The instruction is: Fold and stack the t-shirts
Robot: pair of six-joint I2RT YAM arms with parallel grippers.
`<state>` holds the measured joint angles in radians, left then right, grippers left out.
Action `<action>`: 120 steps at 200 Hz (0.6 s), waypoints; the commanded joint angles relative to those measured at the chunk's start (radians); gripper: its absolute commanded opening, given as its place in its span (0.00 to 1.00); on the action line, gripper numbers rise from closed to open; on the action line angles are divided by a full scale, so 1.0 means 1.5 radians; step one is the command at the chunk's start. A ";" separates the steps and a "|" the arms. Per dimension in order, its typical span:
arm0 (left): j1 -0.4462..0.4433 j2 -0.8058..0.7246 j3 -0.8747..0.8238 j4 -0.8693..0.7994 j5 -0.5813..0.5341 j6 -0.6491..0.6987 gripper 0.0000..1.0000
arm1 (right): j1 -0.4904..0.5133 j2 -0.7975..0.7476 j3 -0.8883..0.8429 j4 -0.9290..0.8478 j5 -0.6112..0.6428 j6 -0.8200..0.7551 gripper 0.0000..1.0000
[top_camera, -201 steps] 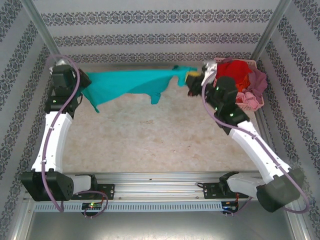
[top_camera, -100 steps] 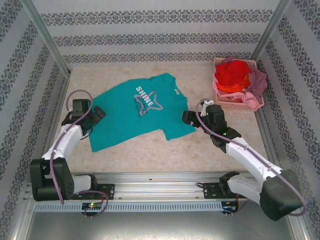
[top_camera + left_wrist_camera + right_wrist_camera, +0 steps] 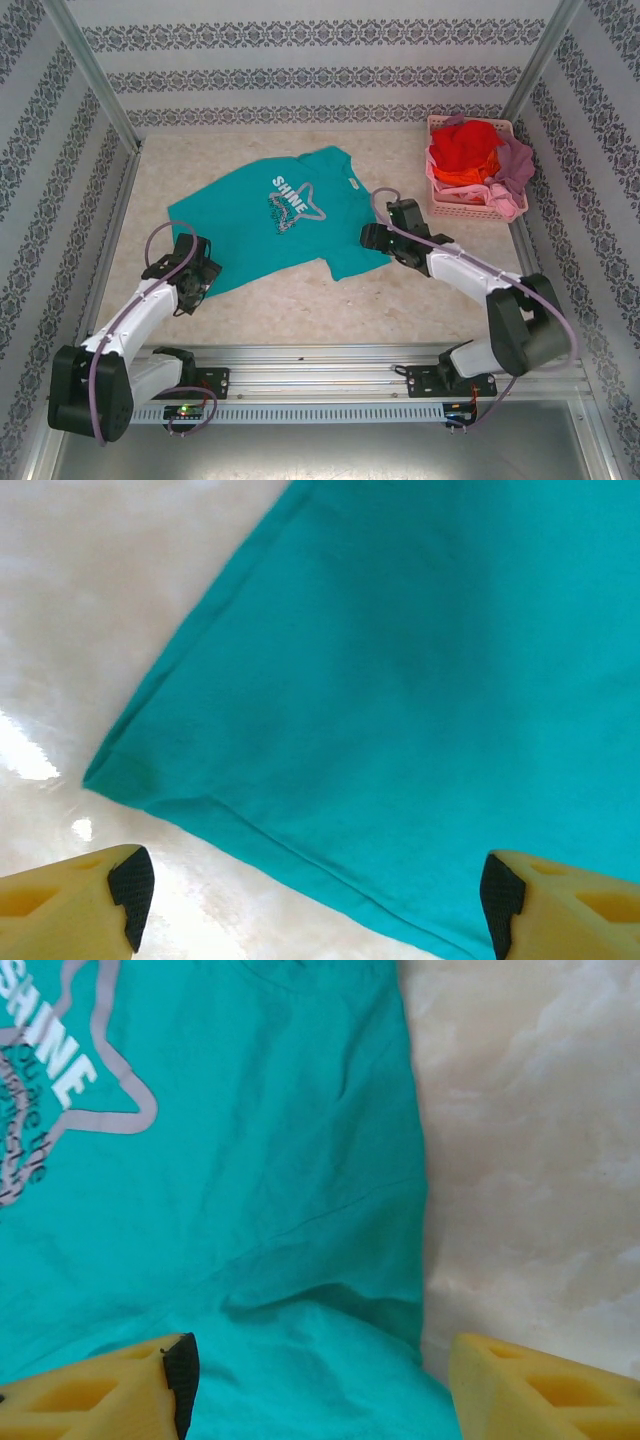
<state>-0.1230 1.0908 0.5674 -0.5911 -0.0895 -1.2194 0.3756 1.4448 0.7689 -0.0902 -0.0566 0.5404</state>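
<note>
On the table point(image 3: 300, 300), a little left of the middle, the teal t-shirt point(image 3: 265, 230) lies flat and spread out, front side up, and the white lettering point(image 3: 288, 190) on its chest can be read. It lies at a slant: the neck points to the far right and the bottom hem to the near left.

My left gripper point(image 3: 200, 268) is low at the near end of this hem. In the left wrist camera its two fingers point(image 3: 125, 885) stand wide apart with nothing pinched between them. The hem and one corner of the cloth lie just ahead of them on the pale surface. Whether the fingertips touch the table, I cannot tell.

My right gripper point(image 3: 368, 238) is at the right edge of the shirt, beside the nearer sleeve. Its fingers point(image 3: 175, 1375) are also spread and hold nothing. One of them is over the teal cloth, which has a soft fold there, and the other is over the bare table just beside the shirt's edge.

In the far right corner stands a pink basket point(image 3: 465, 210), well apart from the teal shirt. Inside it are a red t-shirt point(image 3: 465, 145) on top, an orange t-shirt point(image 3: 462, 178) under it, and a mauve-pink t-shirt point(image 3: 515, 165) that hangs over the right rim, all of them crumpled and not folded
</note>
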 commanded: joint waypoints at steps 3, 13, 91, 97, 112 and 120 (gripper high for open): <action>-0.003 0.023 -0.003 0.014 -0.036 -0.080 0.83 | 0.005 0.046 0.048 -0.028 0.009 -0.010 0.65; -0.003 0.040 -0.004 0.031 -0.028 -0.090 0.81 | 0.003 0.067 0.064 -0.040 0.015 -0.012 0.64; -0.002 0.093 -0.025 0.071 -0.027 -0.119 0.78 | 0.000 0.146 0.115 -0.108 -0.035 -0.075 0.64; -0.002 0.094 -0.026 0.072 -0.027 -0.119 0.78 | 0.004 0.148 0.117 -0.117 -0.036 -0.079 0.63; -0.002 0.099 -0.027 0.076 -0.029 -0.113 0.78 | 0.011 0.154 0.117 -0.132 -0.041 -0.080 0.59; -0.001 0.102 -0.027 0.076 -0.031 -0.109 0.78 | 0.014 0.155 0.115 -0.138 -0.049 -0.079 0.54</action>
<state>-0.1234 1.2243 0.5419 -0.5026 -0.1139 -1.3716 0.3798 1.6600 0.9192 -0.2306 -0.0994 0.4534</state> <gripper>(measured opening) 0.781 0.582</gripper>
